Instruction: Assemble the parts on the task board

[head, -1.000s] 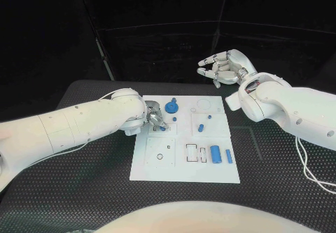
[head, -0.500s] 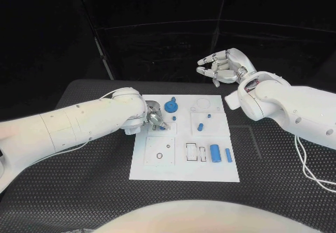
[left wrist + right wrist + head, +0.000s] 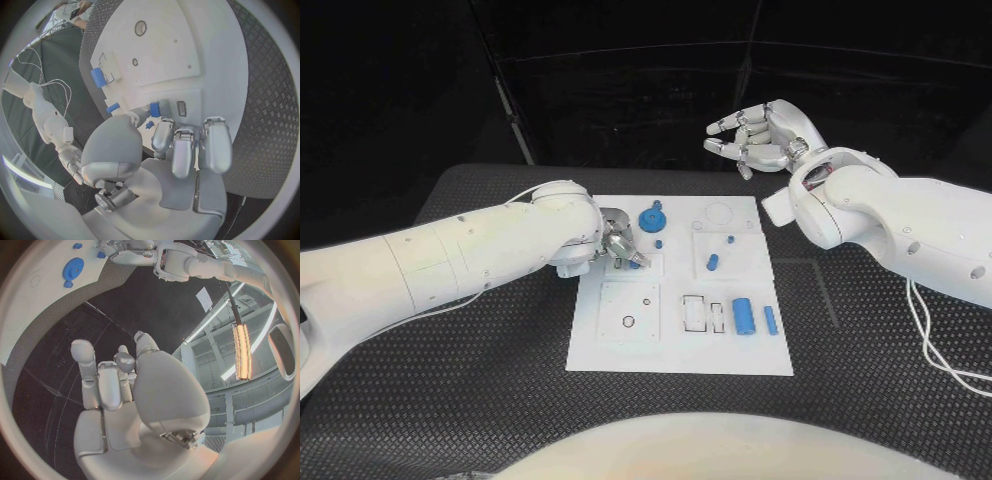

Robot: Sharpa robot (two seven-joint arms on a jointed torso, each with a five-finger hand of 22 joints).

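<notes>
The left hand (image 3: 620, 244) pinches a small blue part (image 3: 155, 109) low over the task board (image 3: 678, 355), seemingly seating it (the slot is hidden). Next comes a straight press. The right hand (image 3: 762, 135) hovers beyond, fingers curled, empty.

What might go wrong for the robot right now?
The left hand pinches a small blue part by its fingertips over the task board; the part may slip or tilt and miss its hole. The blue gear sits close by, so the hand could knock it.
</notes>
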